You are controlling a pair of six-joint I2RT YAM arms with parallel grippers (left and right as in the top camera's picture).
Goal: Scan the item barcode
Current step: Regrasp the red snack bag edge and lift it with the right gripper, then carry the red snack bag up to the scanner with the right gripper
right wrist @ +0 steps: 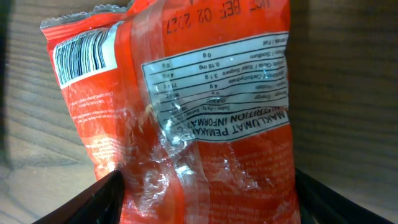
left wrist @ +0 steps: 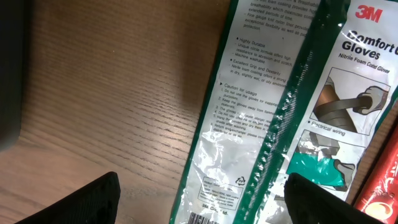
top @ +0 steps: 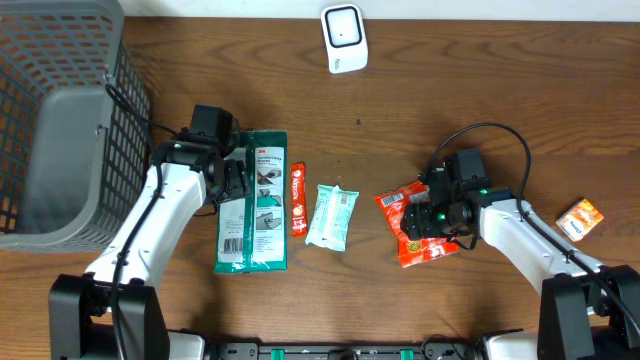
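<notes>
Tabletop [top: 450, 100] — orange packet [top: 392, 207] lengthwise near-to-far

white arm links [top: 150, 220], black joints [top: 210, 125], black right gripper [top: 428, 222], looping black cable [top: 490, 128]

Glossy crinkled plastic snack packet [right wrist: 186, 124] on matt grained wooden table [top: 450, 80]
</notes>
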